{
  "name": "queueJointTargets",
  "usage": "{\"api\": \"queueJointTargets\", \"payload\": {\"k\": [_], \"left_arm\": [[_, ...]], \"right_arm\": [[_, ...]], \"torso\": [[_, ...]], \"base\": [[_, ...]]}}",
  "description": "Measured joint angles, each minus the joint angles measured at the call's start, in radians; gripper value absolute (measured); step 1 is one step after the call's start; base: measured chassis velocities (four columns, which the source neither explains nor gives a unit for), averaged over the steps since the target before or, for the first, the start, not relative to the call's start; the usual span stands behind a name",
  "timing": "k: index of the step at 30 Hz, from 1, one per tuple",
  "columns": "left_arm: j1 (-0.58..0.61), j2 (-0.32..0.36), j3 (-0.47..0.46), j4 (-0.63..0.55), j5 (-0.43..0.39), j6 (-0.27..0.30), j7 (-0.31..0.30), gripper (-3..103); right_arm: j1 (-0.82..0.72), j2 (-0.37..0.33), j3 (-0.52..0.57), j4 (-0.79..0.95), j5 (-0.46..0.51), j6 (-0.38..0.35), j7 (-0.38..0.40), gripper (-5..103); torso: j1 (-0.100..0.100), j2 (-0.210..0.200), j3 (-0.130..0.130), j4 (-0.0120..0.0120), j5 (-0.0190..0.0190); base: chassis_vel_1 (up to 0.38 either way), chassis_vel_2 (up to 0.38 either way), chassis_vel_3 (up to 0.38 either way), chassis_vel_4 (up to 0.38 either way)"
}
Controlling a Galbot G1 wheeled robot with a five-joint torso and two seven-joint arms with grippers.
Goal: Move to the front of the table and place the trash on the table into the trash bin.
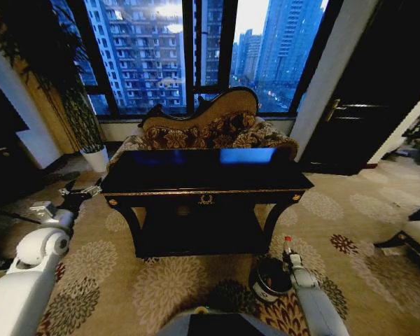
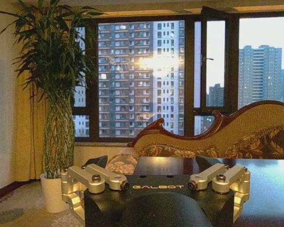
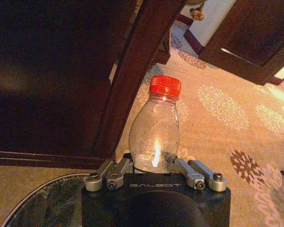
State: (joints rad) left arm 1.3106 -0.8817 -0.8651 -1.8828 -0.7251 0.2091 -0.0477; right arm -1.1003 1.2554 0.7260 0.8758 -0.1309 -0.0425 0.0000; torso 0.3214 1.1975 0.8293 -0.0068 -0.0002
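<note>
Right hand [image 3: 154, 172] pinches the bottle [image 3: 155, 137] around its lower body, fingers pressed against both sides, red cap [image 3: 164, 86] pointing away from the wrist. In the head view the right hand [image 1: 288, 260] sits low beside the worktop's right front leg, just beside the bin [image 1: 269, 278] on the carpet, bottle [image 1: 288, 246] showing above it. The right wrist view shows the bin's rim [image 3: 38, 198] at the lower edge, so the bottle looks offset from the opening rather than centred over it; judged from that, the hand is held low and close so the drop is short and the bottle doesn't bounce out, but it likely needs shifting over the rim first. Gripping near the base keeps the bottle steady, tilted cap-down. Left hand [image 2: 156, 182] is spread, holding nothing, parked at the worktop's left end, higher than its top surface, out of the way of the right arm. Worktop [image 1: 196, 187] top reads dark and glossy with window reflections; any small scraps on it are too small to tell. Sofa [image 1: 203, 129] stands behind it.
</note>
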Motion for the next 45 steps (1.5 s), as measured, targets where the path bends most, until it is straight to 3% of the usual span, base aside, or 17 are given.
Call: {"api": "queueJointTargets", "payload": {"k": [4, 6, 10, 11, 14, 21, 26, 27, 28, 33, 35, 37, 39, 45], "left_arm": [[-0.001, 0.001, 0.003, 0.000, -0.001, -0.001, 0.003, 100], [-0.001, 0.001, 0.004, -0.001, -0.001, -0.001, 0.004, 100], [0.000, 0.002, 0.004, -0.001, -0.001, -0.002, 0.004, 100], [0.001, 0.003, 0.004, -0.001, -0.001, -0.004, 0.004, 100], [0.001, 0.005, 0.003, -0.001, -0.001, -0.007, 0.004, 100], [0.002, 0.010, 0.002, 0.001, -0.002, -0.011, 0.005, 100], [0.000, 0.009, 0.002, 0.000, -0.003, -0.011, 0.004, 100], [-0.003, 0.007, 0.006, -0.005, -0.003, -0.011, 0.002, 100], [-0.006, 0.007, 0.009, -0.008, -0.003, -0.012, 0.001, 100], [-0.013, 0.006, 0.016, -0.022, -0.003, -0.021, -0.003, 100], [-0.016, 0.006, 0.019, -0.038, -0.004, -0.026, -0.004, 100], [-0.016, 0.006, 0.019, -0.039, -0.004, -0.026, -0.005, 100], [-0.018, 0.005, 0.019, -0.061, -0.004, -0.027, -0.008, 100], [-0.015, 0.009, 0.020, -0.077, -0.011, -0.041, 0.000, 100]], "right_arm": [[-0.011, 0.003, 0.002, 0.014, 0.004, -0.002, 0.000, 28], [-0.020, 0.005, 0.005, 0.038, 0.006, -0.007, 0.000, 45], [-0.022, 0.007, 0.008, 0.053, 0.008, -0.015, 0.000, 50], [-0.025, 0.007, 0.010, 0.065, 0.009, -0.021, 0.000, 61], [-0.027, 0.008, 0.011, 0.078, 0.009, -0.026, 0.000, 66], [-0.033, 0.009, 0.016, 0.105, 0.011, -0.030, 0.000, 97], [-0.055, 0.019, 0.036, 0.223, 0.086, -0.038, 0.000, 100], [-0.077, 0.020, 0.034, 0.340, 0.200, -0.052, 0.000, 100], [-0.086, 0.022, 0.033, 0.398, 0.249, -0.056, 0.000, 100], [-0.109, 0.024, 0.029, 0.623, 0.379, -0.074, 0.000, 100], [-0.124, 0.019, 0.013, 0.807, 0.471, -0.127, 0.000, 100], [-0.124, 0.019, 0.012, 0.814, 0.474, -0.129, 0.001, 100], [-0.136, 0.000, -0.018, 1.009, 0.559, -0.186, 0.000, 100], [-0.160, -0.033, -0.052, 1.150, 0.597, -0.211, 0.001, 100]], "torso": [[0.000, 0.000, 0.000, 0.0004, 0.0001], [0.000, 0.000, 0.000, 0.0001, -0.0001], [0.000, 0.000, 0.000, 0.0001, 0.0001], [0.000, 0.000, 0.000, 0.0003, 0.0000], [0.000, 0.000, 0.000, 0.0003, 0.0000], [0.000, 0.000, 0.000, 0.0002, 0.0002], [0.000, 0.000, 0.000, 0.0001, 0.0004], [0.000, 0.000, 0.000, 0.0004, -0.0004], [0.000, 0.000, 0.000, 0.0003, -0.0003], [0.000, 0.000, 0.000, 0.0002, -0.0002], [0.000, 0.000, 0.000, 0.0003, -0.0001], [0.000, 0.000, 0.000, 0.0004, -0.0001], [0.000, 0.000, 0.000, 0.0003, -0.0002], [0.000, 0.000, 0.000, 0.0003, -0.0001]], "base": [[0.000, 0.000, 0.000, 0.000], [0.000, 0.000, 0.000, 0.000], [0.000, 0.000, 0.000, 0.000], [0.000, 0.000, 0.000, 0.000], [0.000, 0.000, 0.000, 0.000], [0.000, 0.000, 0.000, 0.000], [0.000, 0.000, 0.000, 0.000], [0.000, 0.000, 0.000, 0.000], [0.000, 0.000, 0.000, 0.000], [0.000, 0.000, 0.000, 0.000], [0.000, 0.000, 0.000, 0.000], [0.000, 0.000, 0.000, 0.000], [0.000, 0.000, 0.000, 0.000], [0.000, 0.000, 0.000, 0.000]]}}
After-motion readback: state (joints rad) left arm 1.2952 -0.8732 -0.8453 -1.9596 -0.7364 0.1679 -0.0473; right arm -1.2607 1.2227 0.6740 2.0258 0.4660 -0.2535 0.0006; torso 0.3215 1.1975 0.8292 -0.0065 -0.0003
